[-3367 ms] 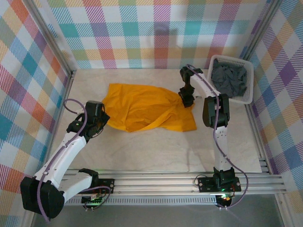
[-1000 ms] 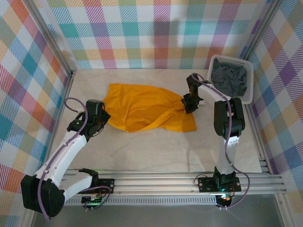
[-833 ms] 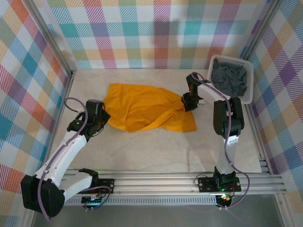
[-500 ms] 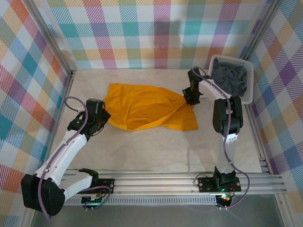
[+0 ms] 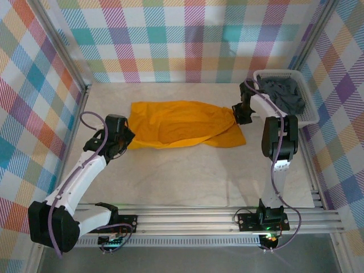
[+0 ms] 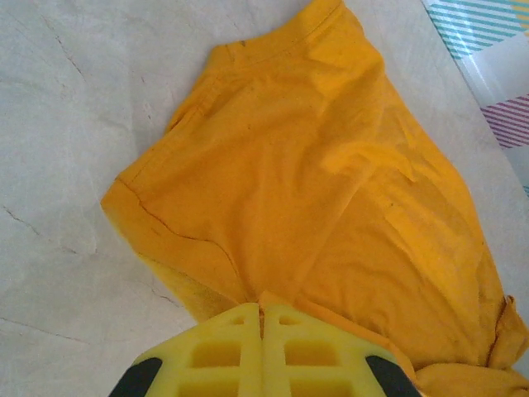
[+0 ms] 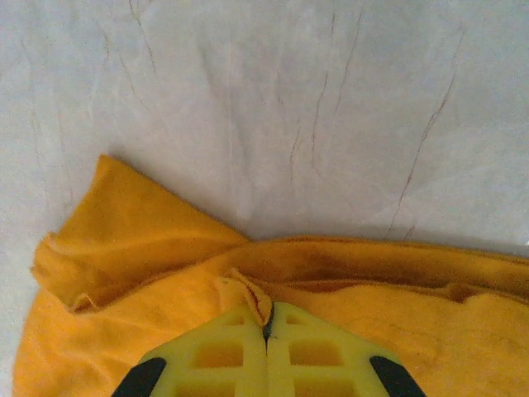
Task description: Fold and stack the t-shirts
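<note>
Your left end effector (image 6: 261,313) and right end effector (image 7: 266,319) each pinch the orange t-shirt (image 5: 182,120), spread but unfolded. Grey t-shirts (image 5: 284,94), apparently bunched, lie in the basket (image 5: 278,71).

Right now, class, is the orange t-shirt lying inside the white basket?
No, the orange t-shirt lies on the table, outside the basket.

The orange t-shirt (image 5: 182,122) is soft matt cloth; the bench (image 5: 187,170) looks like smooth pale stone with thin veins.

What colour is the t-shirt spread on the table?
The soft cloth t-shirt is bright orange-yellow, best in the left wrist view.
</note>
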You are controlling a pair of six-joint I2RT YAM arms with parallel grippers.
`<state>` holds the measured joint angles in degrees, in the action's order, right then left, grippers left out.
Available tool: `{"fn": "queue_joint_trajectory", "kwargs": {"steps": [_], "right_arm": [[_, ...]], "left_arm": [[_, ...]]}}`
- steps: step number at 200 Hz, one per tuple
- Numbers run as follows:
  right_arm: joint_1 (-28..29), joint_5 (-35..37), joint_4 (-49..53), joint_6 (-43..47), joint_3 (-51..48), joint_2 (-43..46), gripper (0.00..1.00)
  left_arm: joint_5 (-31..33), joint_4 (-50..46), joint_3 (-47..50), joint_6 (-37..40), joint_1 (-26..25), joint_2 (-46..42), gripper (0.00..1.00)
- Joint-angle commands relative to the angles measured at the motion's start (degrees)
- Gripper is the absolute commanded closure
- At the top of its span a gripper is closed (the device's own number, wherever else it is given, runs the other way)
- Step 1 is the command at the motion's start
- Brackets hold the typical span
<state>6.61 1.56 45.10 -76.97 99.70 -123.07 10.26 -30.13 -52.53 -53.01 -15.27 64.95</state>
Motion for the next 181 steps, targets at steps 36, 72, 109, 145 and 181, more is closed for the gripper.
{"fn": "queue_joint_trajectory", "kwargs": {"steps": [36, 72, 109, 145, 181], "right_arm": [[6.5, 1.6, 1.6, 8.3, 7.9, 7.7, 1.00], [6.7, 5.7, -3.7, 17.4, 10.3, 16.1, 1.00], [6.4, 7.2, -13.8, 27.4, 6.2, 27.9, 1.00], [5.5, 7.6, -18.8, 32.6, -0.3, 40.9, 1.00], [5.3, 8.1, -19.2, 35.5, -4.0, 51.6, 1.00]], "left_arm": [[5.3, -5.3, -16.7, 4.6, 0.3, 7.9, 1.00], [7.4, -6.7, -29.9, 7.7, 0.8, 11.7, 1.00], [9.4, -5.3, -39.0, 11.0, 0.8, 10.1, 1.00], [10.2, -1.5, -41.6, 13.7, 0.8, 4.1, 1.00], [8.8, 0.2, -44.9, 17.1, 0.8, -0.9, 1.00]]}}
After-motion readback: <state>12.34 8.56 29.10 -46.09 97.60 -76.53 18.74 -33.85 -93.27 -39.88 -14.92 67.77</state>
